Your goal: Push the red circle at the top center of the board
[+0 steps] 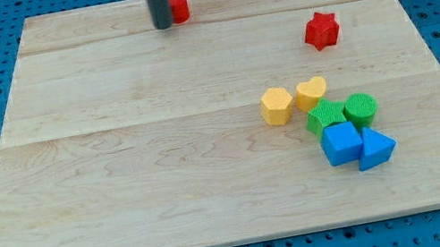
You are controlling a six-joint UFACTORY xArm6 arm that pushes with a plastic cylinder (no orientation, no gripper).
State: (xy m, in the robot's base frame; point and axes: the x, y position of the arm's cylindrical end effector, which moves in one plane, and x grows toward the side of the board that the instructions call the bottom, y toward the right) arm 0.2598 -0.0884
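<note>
Nearest the wooden board's (122, 186) bottom edge, toward its right side, sit a blue cube (341, 143) and a blue triangle (375, 149), touching. Just above them are a green star (325, 115) and a green cylinder (360, 107), then a yellow hexagon (277, 105) and a yellow heart (311, 91). Farther up stands a red star (321, 29). At the board's top edge my tip (163, 26) touches the red circle (178, 6), mostly hidden, so its shape is uncertain. I have no jaws, only a rod.

Wooden board (135, 157) with eight coloured blocks
</note>
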